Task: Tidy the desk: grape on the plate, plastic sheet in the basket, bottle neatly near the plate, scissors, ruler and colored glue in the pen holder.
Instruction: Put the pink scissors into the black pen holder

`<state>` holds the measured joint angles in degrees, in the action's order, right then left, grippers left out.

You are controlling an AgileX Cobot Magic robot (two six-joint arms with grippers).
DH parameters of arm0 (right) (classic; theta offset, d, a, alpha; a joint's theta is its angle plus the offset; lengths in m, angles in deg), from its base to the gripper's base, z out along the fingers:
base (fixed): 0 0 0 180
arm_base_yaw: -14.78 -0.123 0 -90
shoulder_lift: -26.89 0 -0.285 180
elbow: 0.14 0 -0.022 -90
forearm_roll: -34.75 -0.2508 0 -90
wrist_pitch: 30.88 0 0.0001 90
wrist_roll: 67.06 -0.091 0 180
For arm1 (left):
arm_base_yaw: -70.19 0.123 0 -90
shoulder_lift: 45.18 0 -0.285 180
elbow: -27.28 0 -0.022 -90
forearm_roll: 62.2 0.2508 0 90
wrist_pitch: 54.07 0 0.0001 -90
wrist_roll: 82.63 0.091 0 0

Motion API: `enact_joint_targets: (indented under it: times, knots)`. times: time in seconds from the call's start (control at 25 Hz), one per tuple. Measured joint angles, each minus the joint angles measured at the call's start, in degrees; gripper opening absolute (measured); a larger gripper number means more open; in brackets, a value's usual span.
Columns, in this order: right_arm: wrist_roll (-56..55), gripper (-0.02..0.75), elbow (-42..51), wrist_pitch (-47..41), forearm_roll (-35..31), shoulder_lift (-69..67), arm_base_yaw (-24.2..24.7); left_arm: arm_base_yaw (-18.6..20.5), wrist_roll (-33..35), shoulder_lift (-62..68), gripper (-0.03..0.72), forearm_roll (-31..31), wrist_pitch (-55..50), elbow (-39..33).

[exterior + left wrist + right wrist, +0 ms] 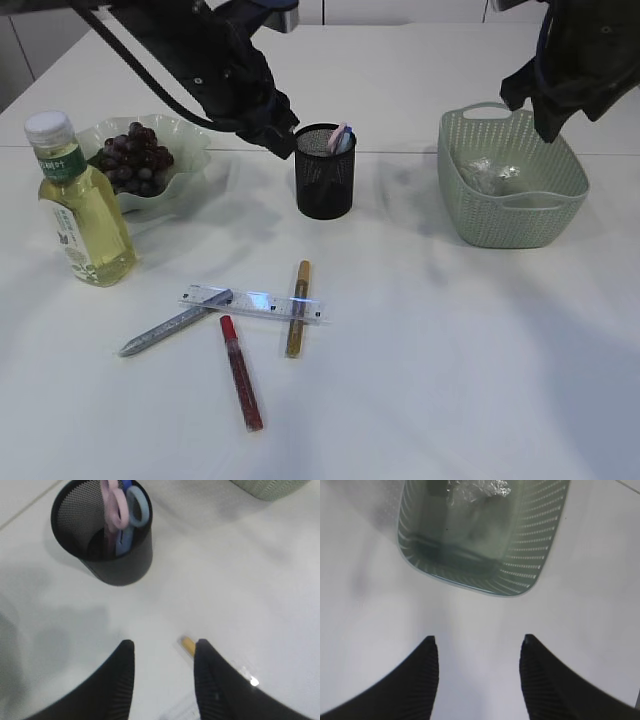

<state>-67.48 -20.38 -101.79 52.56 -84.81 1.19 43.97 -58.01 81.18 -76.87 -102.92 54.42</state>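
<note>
- The left gripper (pixel 162 672) is spread apart and holds nothing. It hangs in the air just to the left of the black pen holder (pixel 324 172).
- The right gripper (pixel 477 672) is spread apart too and holds nothing. It hangs above the green basket (pixel 462 215), far over on the right side.
- The things to pick up next lie on the table nearer the front than the pen holder, below and in front of the left gripper.
- Nearest the front is the red glue pen (pixel 241 373). It points mostly front to back.
- Next is the silver glue pen (pixel 172 324), lying at a slant to the left.
- The clear ruler (pixel 254 304) lies sideways, left to right. The silver pen's tip rests on it.
- The gold glue pen (pixel 298 308) lies across the ruler, front to back. Its gold tip shows between the left fingers in the wrist view.
- The left arm is much nearer to all of these, so I think it should reach down for them.
- Farther back, the scissors (pixel 120 515) stand in the pen holder already.
- The bottle (pixel 82 205) stands beside the plate (pixel 190 140), and the grapes (pixel 135 158) are on it.
- The plastic sheet (pixel 475 489) is in the basket.
</note>
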Motion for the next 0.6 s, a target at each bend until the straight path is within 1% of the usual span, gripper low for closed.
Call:
enact_joint_targets:
  times: [0.08, 0.24, 0.36, 0.6]
  knots:
    - [-0.11, 0.417, 0.00, 0.00, -0.71, 0.00, 0.00, 0.00, -2.00, -2.00, 0.296, 0.29, -4.09, 0.00]
    - [-0.31, 0.417, 0.00, 0.00, -3.43, 0.00, 0.00, 0.00, -8.30, -5.55, 0.296, 1.28, -12.95, 0.22]
    - [-0.46, 0.417, 0.00, 0.00, -6.47, 0.00, 0.00, 0.00, -10.71, -6.83, 0.296, 1.99, -19.21, 0.22]
    - [-0.59, 0.417, 0.00, 0.00, -11.17, 0.00, 0.00, 0.00, -12.19, -7.66, 0.296, 3.36, -21.68, 0.22]
